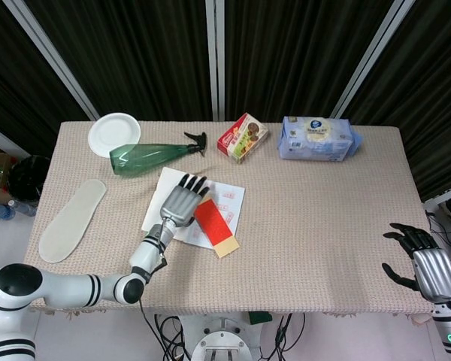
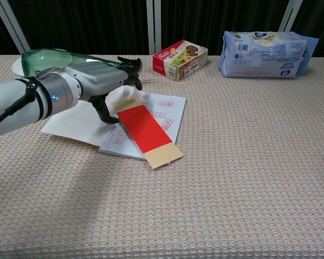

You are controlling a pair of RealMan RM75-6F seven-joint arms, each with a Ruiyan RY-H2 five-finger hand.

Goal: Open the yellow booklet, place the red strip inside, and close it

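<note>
We've got the open white-paged booklet (image 1: 210, 207) lying mid-desk toward the left edge, flat red paper strip (image 1: 214, 224) across it, our left hand (image 1: 180, 203) over its left page, fingers spread, holding nothing. Green plastic spray bottle (image 1: 146, 157) and red biscuit box (image 1: 242, 138) crowd the far edge behind it; right hand (image 1: 428, 267) hangs off the right near corner, fingers apart, empty.

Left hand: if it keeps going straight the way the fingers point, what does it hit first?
Probably the green spray bottle. The left hand points toward the table's far edge, fingertips over the open booklet; the bottle's neck lies just beyond. Height is unclear, so it might pass above.
</note>
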